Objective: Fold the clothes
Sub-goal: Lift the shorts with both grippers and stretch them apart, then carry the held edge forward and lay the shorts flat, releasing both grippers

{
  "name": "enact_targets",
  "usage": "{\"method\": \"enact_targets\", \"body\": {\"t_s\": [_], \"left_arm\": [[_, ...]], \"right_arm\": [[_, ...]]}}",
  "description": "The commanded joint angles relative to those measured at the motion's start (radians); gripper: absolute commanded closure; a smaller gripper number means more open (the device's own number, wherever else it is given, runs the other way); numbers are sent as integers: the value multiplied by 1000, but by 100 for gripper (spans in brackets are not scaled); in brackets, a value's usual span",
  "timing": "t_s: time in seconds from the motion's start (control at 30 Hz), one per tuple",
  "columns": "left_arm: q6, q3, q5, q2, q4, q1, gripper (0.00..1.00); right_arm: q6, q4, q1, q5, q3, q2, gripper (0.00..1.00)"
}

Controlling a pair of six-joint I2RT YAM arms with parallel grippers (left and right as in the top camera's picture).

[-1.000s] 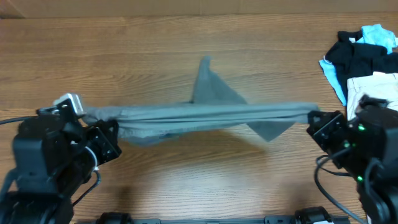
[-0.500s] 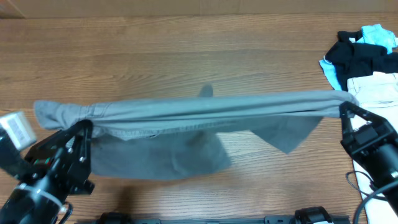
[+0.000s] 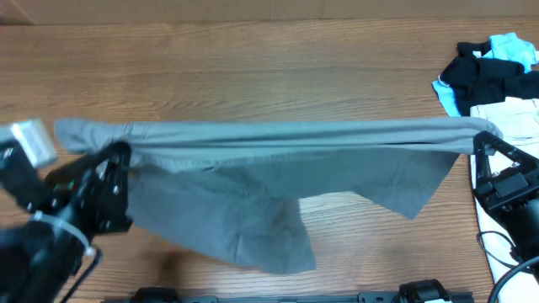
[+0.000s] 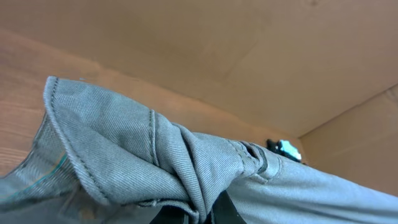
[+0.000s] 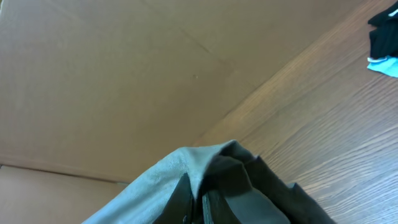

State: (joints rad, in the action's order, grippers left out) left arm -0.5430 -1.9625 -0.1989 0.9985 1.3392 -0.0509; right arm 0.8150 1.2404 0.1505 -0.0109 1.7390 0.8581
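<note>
Nearest the arms, the loose lower part of the medium-grey cotton trousers [image 3: 253, 210] hangs in a slack, creased sheet toward the front edge of the brown wooden table [image 3: 253, 67], with one pointed flap drooping on the right. Whether this slack touches the wood cannot be told. Just behind it, the garment's upper edge is drawn into a taut, nearly level band spanning the table, pinched at each end. The left gripper [image 3: 120, 154] is clamped on the left end, where a stitched hem bunches out past its jaws. The right gripper [image 3: 487, 143] is clamped on the opposite end, a wad of grey cloth gathered at its jaws. Just beside that gripper lie pale beige trousers [image 3: 514, 122]. Behind them sit a crumpled black garment [image 3: 480, 76] and, farthest back, a light-blue one [image 3: 515, 46].
</note>
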Motion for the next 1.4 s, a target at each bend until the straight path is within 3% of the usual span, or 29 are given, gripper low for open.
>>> {"method": "enact_targets", "body": {"t_s": [0.0,0.3,0.43,0.63,0.67,0.7,0.77,0.8,0.83,0.87,1.07,1.37], "left_arm": [[27,-24,137,31,-17,18,96],[22,-23,390,259,-47,18,96],[-18,-23,561,420,-80,19,96],[-22,-23,636,684,-171,20,96],[-18,-23,637,748,-201,20,91],[-17,-23,637,787,-218,20,80],[-4,-23,636,879,-249,21,35],[15,-23,636,921,-259,21,16],[36,-23,636,959,-260,21,1],[60,-23,636,991,-258,21,0],[90,-23,620,1091,-214,22,0],[97,-49,558,990,-180,22,0]], "right_arm": [[-2,-13,-18,-180,16,10,96],[-1,-102,-17,-143,15,207,96],[-1,-190,-16,-76,15,377,96],[-1,-339,6,17,15,695,96],[-2,-362,14,12,15,756,96],[-6,-377,19,9,15,793,96],[-29,-407,26,10,15,871,96],[-52,-421,26,9,15,908,90],[-82,-429,26,10,15,932,66],[-107,-432,26,9,15,953,0],[-198,-378,10,-10,19,969,0],[-199,-254,-3,-13,29,889,0]]}}
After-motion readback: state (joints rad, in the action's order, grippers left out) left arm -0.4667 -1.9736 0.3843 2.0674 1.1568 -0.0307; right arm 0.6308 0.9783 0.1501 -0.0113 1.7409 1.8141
